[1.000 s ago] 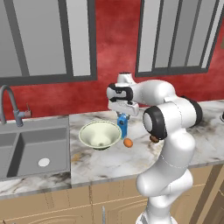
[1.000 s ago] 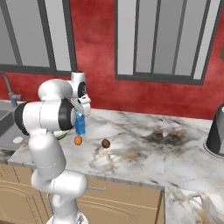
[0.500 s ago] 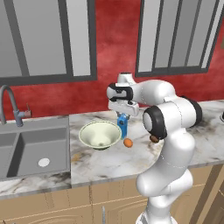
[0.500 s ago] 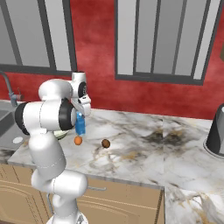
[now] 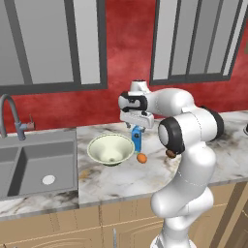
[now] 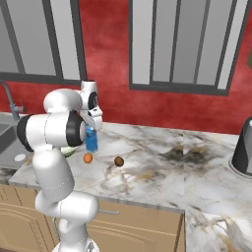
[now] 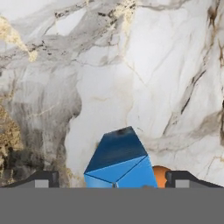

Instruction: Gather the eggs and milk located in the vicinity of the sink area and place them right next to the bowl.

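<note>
One milk carton [image 5: 137, 139] stood on the worktop [image 5: 203, 160] directly beneath our gripper [image 5: 137, 127], its jaws apart; bowl [image 5: 111, 149] and orange egg [image 5: 141, 158] lay just beside, so we judged it delivered.

A marble counter [image 6: 162, 172] carries a dark rounded appliance [image 6: 243, 147] far right.

Base cams flank arm, share counter [image 5: 116, 179]; hand cam close, down

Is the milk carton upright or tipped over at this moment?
Upright: the milk stands on the counter beside the bowl, gabled top toward the gripper above it.
</note>
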Controlling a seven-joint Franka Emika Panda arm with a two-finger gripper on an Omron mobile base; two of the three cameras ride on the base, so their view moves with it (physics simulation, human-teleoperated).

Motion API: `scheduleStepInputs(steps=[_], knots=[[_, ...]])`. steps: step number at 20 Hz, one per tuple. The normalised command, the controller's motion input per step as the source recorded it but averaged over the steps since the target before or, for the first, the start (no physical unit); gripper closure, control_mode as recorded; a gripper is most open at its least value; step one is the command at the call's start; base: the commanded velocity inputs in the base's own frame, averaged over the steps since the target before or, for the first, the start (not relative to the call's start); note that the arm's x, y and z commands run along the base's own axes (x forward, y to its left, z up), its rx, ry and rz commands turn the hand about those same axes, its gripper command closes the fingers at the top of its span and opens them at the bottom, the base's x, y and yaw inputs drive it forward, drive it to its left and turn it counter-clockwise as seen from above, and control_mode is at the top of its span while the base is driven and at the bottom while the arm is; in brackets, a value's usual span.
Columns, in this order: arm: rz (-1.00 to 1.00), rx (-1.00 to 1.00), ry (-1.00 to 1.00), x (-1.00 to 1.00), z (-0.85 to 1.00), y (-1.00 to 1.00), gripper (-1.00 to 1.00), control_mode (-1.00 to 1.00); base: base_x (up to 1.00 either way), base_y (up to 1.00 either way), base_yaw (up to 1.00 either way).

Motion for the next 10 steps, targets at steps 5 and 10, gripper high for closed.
scheduleStepInputs(steps=[5, 10], knots=[[0.0, 0.0, 0.0, 0.0, 0.01, 0.0, -1.0, -1.0, 0.0, 0.0, 0.0], [0.0, 0.03, 0.0, -0.05, 0.01, 0.0, -1.0, -1.0, 0.0, 0.0, 0.0]])
